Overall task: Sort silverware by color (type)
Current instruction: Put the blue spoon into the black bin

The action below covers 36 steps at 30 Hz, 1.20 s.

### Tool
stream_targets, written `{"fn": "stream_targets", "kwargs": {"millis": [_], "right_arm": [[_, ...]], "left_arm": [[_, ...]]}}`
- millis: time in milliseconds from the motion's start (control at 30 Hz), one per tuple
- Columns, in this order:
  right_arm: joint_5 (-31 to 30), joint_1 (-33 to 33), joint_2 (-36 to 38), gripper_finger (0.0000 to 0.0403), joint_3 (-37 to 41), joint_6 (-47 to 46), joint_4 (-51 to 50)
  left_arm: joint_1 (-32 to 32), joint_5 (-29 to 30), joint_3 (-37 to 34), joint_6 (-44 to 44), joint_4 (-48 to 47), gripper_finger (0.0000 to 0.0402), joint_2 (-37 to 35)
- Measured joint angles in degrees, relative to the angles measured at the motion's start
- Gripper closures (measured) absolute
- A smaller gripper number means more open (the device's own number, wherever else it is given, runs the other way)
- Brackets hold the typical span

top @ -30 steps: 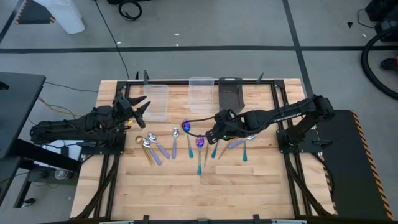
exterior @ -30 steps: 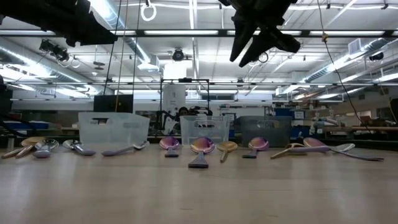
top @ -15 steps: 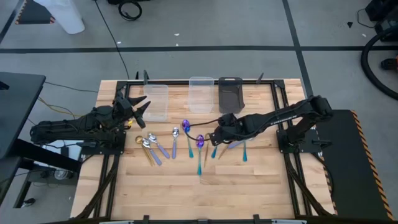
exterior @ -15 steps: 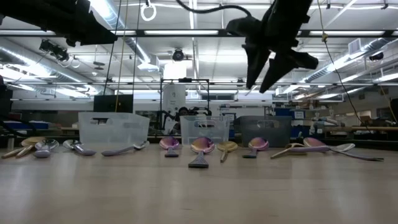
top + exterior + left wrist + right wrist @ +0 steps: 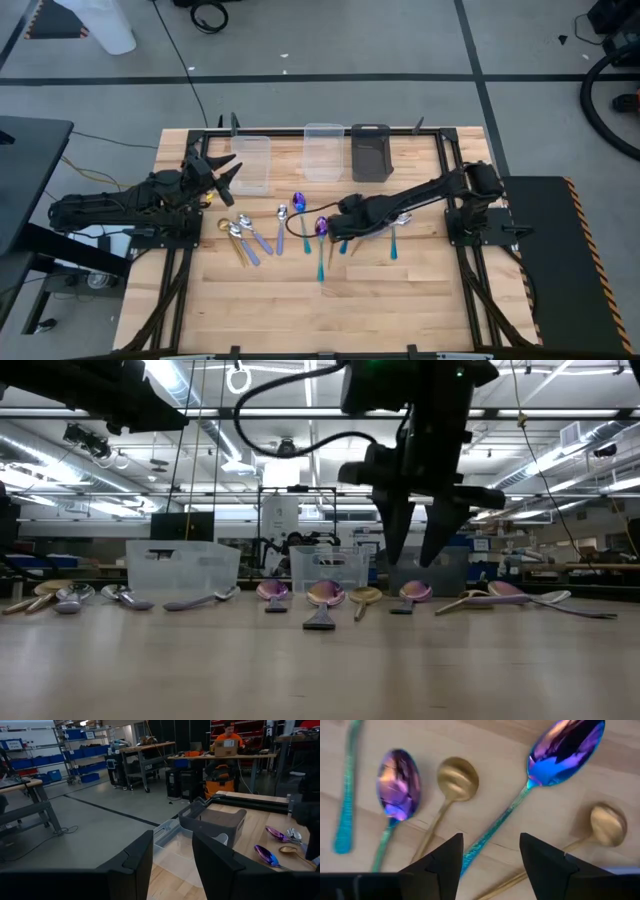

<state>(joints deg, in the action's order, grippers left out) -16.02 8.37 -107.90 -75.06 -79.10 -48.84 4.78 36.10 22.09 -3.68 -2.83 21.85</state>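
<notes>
Iridescent spoon (image 5: 520, 805) lies directly under right pincer (image 5: 489, 851), handle running between part-open fingers; left pincer (image 5: 226, 175) farther, parted, empty.

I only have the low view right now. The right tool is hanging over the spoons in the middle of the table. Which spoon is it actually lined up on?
Observer: In the right wrist view, the right tool is open, and the teal handle of an iridescent spoon runs between its fingers.
Operator: Anything lying close to that handle?
Observer: Yes, a gold spoon lies alongside it, with a second iridescent spoon just beyond.
Operator: And where is the left tool?
Observer: From above, the left tool waits beside the left clear bin, away from the middle spoons.
</notes>
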Motion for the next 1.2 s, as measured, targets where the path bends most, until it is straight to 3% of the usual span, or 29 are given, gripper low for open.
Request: {"fn": "stream_targets", "kwargs": {"millis": [233,700,933,1200], "right_arm": [[-3.86,0.05,-5.46,0.0204,-6.12,-1.27,-7.39],[-1.75,-2.35,-8.96,0.0212,-5.16,0.57,-6.34],[2.46,-4.68,-8.06,0.0241,0.61,4.03,3.86],[4.50,-5.84,-7.84,0.0278,1.20,5.18,4.56]], "left_arm": [[0.02,0.00,0.00,-0.04,-0.27,0.0255,0.00],[0.04,0.00,0.00,-0.15,-0.98,0.0255,0.00],[0.04,0.00,0.00,-0.32,-1.42,0.0255,0.00],[-0.02,0.00,0.00,-0.66,-1.62,0.0255,-0.04]]}}
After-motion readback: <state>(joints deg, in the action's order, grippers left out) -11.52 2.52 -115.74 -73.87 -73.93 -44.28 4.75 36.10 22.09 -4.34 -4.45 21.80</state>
